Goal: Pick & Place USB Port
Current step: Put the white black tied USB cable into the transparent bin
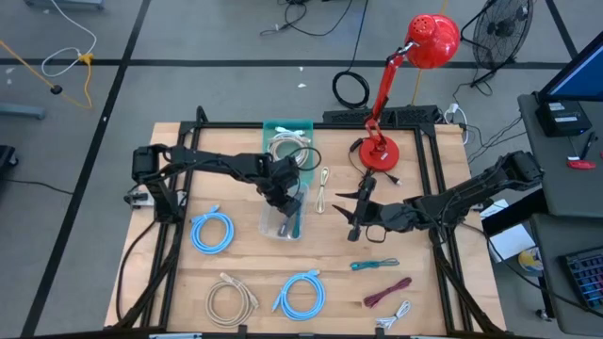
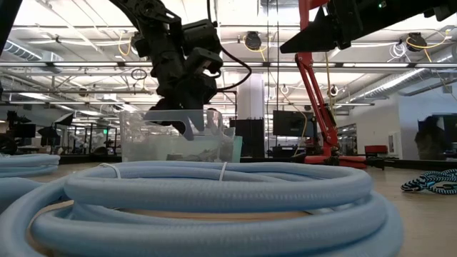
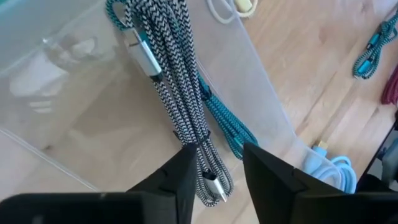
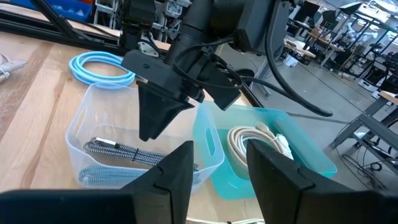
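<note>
From above, a wooden tabletop carried a clear bin at centre with a teal bin touching its far end, a red desk lamp to the right, two light-blue cable coils and a beige coil nearer the front. The left gripper hung over the clear bin; the right gripper waited just beside it, above bare wood. At table height, a blue coil filled the foreground and hid most of the surface; behind it the left gripper reached into the clear bin, with a bright workshop beyond. From the left wrist, its fingers stood apart, holding nothing, and the black-and-white braided USB cable lay on the bin's floor between and beyond them, over a teal braided cable. From the right wrist, that gripper's fingers stood apart and empty, facing both bins; a cream cable lay coiled in the teal one.
</note>
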{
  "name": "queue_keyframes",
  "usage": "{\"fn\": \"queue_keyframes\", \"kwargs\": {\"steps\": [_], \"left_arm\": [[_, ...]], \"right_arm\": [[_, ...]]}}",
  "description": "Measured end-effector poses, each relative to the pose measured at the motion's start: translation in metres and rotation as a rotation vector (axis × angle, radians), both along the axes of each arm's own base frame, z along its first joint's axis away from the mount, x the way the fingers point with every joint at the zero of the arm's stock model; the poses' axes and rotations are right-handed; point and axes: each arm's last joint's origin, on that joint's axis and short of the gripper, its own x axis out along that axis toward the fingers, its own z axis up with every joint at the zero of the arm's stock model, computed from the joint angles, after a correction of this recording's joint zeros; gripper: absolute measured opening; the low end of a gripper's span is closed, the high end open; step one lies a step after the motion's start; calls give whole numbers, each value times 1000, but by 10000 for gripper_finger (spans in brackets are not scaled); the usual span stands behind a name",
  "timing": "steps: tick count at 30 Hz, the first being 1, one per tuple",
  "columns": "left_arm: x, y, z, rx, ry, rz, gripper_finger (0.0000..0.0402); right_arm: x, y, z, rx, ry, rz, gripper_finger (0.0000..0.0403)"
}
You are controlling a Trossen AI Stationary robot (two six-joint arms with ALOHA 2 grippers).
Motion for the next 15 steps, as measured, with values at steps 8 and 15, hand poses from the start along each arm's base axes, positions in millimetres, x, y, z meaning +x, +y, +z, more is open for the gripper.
{"fn": "queue_keyframes", "kwargs": {"steps": [8,15], "left_arm": [[-9,-2,-3,-24,101,2,91],[-12,-4,-4,-34,124,-43,6]], "right_arm": [[0,0,0,1,-1,-1,139],[0,0,0,0,0,0,139]]}}
